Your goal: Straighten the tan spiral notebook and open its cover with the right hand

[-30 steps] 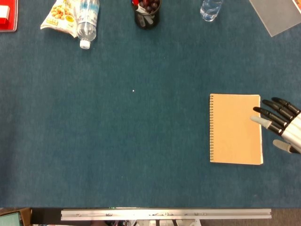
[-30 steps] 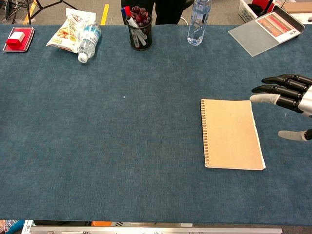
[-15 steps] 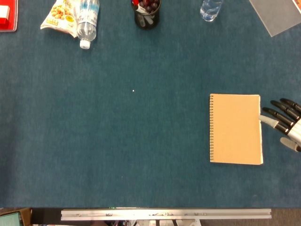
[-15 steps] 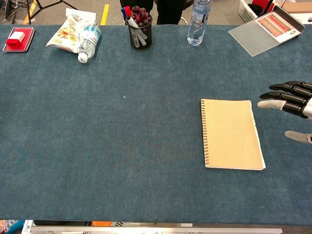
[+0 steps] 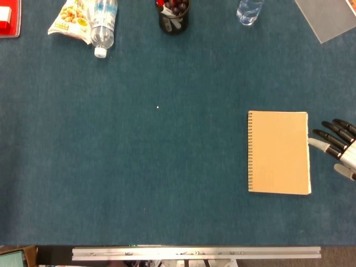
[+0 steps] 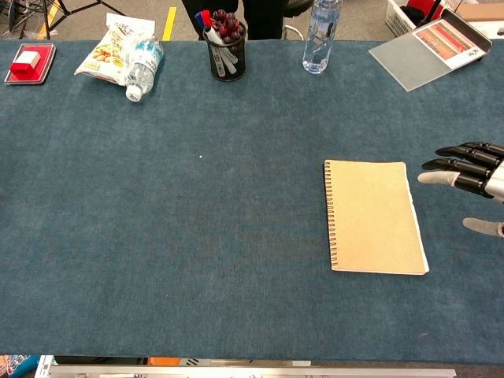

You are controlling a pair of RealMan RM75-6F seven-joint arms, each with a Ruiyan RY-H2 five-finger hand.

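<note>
Tan spiral notebook (image 5: 278,152) lies flat and closed on the right side of the blue table (image 5: 139,167), spiral binding on its left edge. Right hand (image 5: 338,147) sits just beside its right edge, fingers (image 6: 465,163) spread apart, pointing left, holding nothing. No writing readable on the cover, honestly.
</note>
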